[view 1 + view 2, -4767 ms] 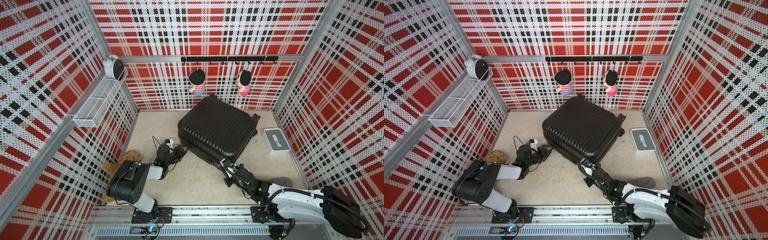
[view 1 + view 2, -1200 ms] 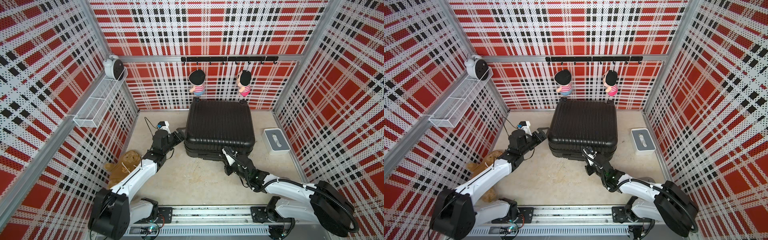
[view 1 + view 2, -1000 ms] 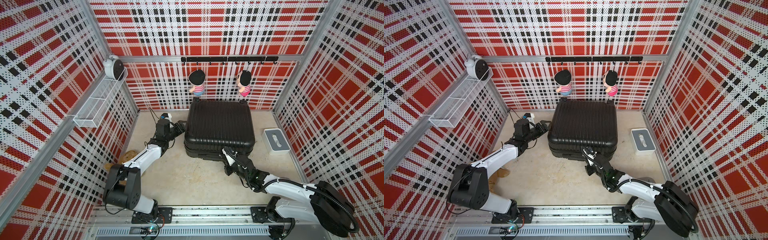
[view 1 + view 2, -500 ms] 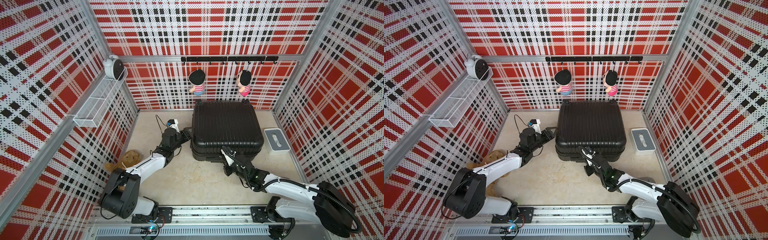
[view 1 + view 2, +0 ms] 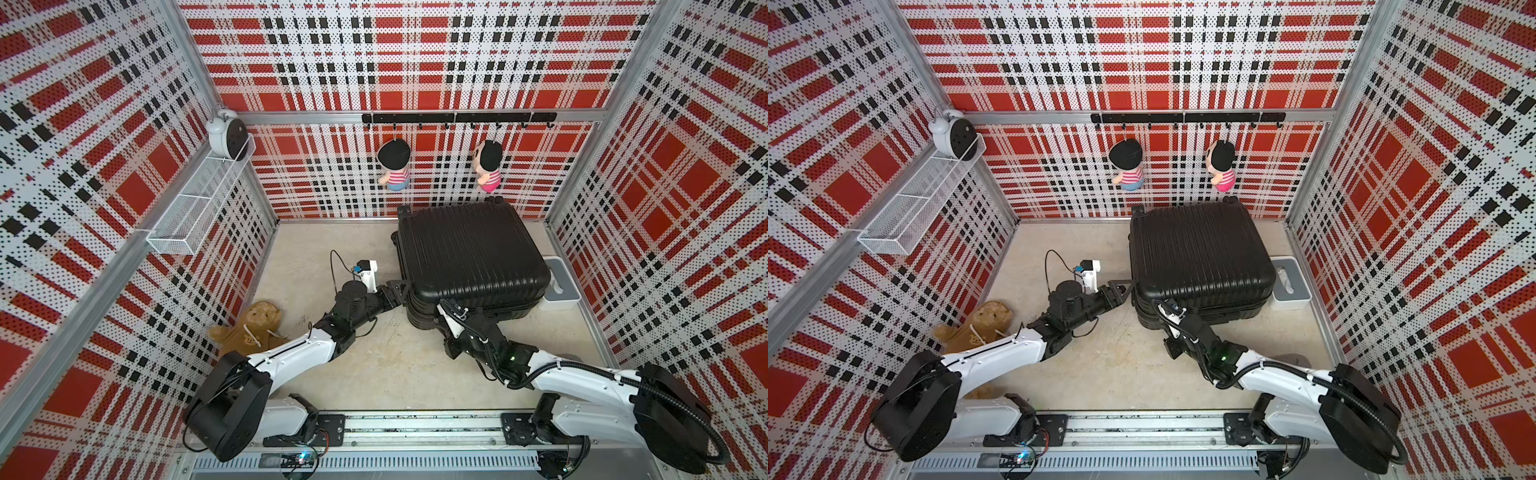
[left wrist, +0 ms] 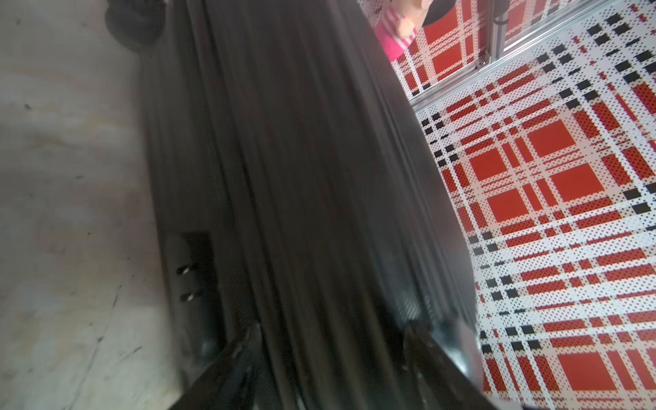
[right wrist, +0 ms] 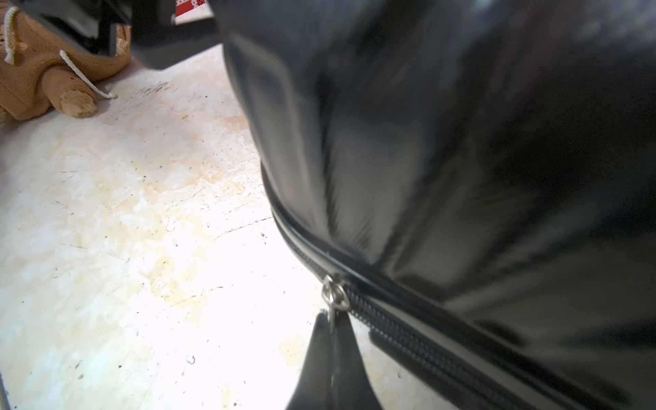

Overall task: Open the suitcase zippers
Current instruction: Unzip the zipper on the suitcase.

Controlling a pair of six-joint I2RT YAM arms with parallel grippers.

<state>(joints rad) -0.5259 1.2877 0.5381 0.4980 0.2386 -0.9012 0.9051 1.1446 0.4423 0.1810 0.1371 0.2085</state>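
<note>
Black ribbed suitcase (image 5: 469,257) lies flat on the pale floor (image 5: 316,249), toward the back right of a plaid-walled booth, its far edge near the back wall. A white-and-grey box (image 5: 561,291) sits just beside its right side, partly hidden by it. Both arms reach in from the front rail.

The left claw (image 5: 400,289) is at the suitcase's near-left corner. In the left wrist view its two fingers (image 6: 241,355) stand apart w/ the suitcase's side btwn them. That pic is blurred, so I can't tell if they press on the shell.

The right claw (image 7: 332,321) is low at the near edge, by the seam. Its tips are pinched tight together on the small silver zipper pull (image 7: 335,293), which sits on the black zipper (image 7: 408,337) running along the seam.

A brown plush toy (image 5: 253,328) lies on the floor by the left wall, well apart from the suitcase. Two dolls (image 5: 395,170) hang on the back wall above.
</note>
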